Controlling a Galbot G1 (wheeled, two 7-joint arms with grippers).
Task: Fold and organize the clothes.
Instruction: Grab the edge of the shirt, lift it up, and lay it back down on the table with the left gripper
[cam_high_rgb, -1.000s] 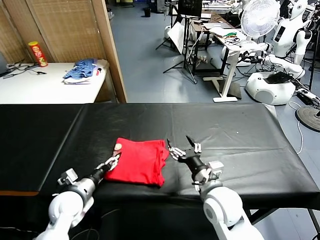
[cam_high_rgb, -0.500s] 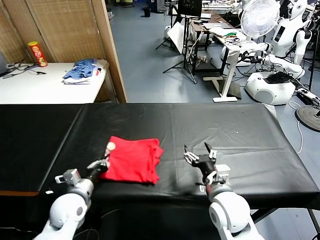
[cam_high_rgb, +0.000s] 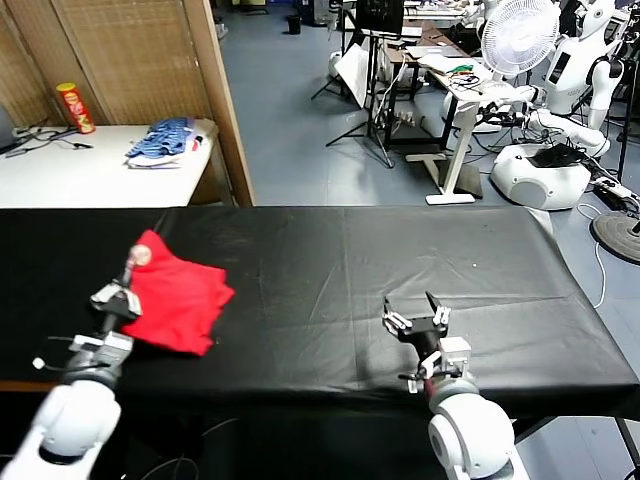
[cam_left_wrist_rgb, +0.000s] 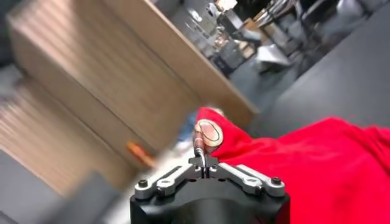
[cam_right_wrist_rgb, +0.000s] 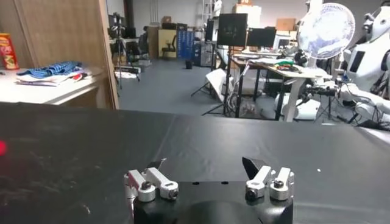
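The clothes are one folded red T-shirt (cam_high_rgb: 180, 292) held up over the left part of the black table (cam_high_rgb: 400, 250). My left gripper (cam_high_rgb: 127, 276) is at its left edge, shut on a fold of the red cloth. In the left wrist view the closed fingertips (cam_left_wrist_rgb: 203, 159) pinch the shirt (cam_left_wrist_rgb: 311, 167) just below a small round white-brown patch (cam_left_wrist_rgb: 208, 131). My right gripper (cam_high_rgb: 415, 319) stands open over bare table near the front edge, well to the right of the shirt. Nothing lies between the spread jaws of the right gripper (cam_right_wrist_rgb: 204, 165).
A white side table (cam_high_rgb: 60, 175) at the back left bears a bluish pile of clothes (cam_high_rgb: 160, 140) and a red can (cam_high_rgb: 75, 108). A wooden partition (cam_high_rgb: 225, 100) stands behind the black table. Desks, a fan (cam_high_rgb: 518, 35) and other robots (cam_high_rgb: 545, 150) fill the back right.
My left gripper has shut on the shirt's edge, lifted the shirt off the table and carried it leftward. My right gripper has drawn back from the shirt toward the front edge, still open.
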